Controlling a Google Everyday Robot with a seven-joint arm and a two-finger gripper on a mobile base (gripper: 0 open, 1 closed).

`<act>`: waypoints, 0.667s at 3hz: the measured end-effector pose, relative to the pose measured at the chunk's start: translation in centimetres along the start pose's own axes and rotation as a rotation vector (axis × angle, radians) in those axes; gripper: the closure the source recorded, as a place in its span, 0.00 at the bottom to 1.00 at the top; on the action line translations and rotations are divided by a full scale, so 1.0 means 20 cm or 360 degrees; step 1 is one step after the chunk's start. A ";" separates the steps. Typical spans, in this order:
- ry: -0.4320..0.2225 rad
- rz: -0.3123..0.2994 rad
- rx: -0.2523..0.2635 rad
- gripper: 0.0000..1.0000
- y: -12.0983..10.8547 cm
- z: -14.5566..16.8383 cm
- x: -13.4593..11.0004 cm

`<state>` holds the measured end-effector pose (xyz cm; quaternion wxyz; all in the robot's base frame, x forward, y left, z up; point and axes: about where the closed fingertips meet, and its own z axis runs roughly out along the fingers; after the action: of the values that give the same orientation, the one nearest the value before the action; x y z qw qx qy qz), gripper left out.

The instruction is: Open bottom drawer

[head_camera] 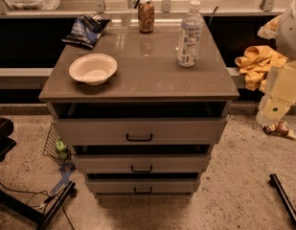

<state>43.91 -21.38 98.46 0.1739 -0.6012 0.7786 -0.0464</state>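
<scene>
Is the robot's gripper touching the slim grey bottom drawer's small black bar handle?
Apart. The camera view shows the gripper at the right edge, far from the handle.

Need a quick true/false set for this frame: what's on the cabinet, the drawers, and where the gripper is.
1. A white bowl sits on the front left of the cabinet top. True: the bowl rests on the cabinet top.
2. The water bottle lies on its side. False: the water bottle stands upright on the right side.
3. The gripper is on the bottom drawer's handle. False: the gripper hangs to the right of the cabinet, apart from the bottom drawer.
4. The can stands at the back, between the chip bag and the bottle. True: can, chip bag.
5. The bowl holds fruit. False: it looks empty.
</scene>
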 end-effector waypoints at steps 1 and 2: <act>0.0005 0.0009 0.0016 0.00 -0.01 0.02 -0.01; -0.0037 0.0088 -0.0026 0.00 0.03 0.23 0.01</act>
<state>44.76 -20.84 93.93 0.1793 -0.5813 0.7932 -0.0283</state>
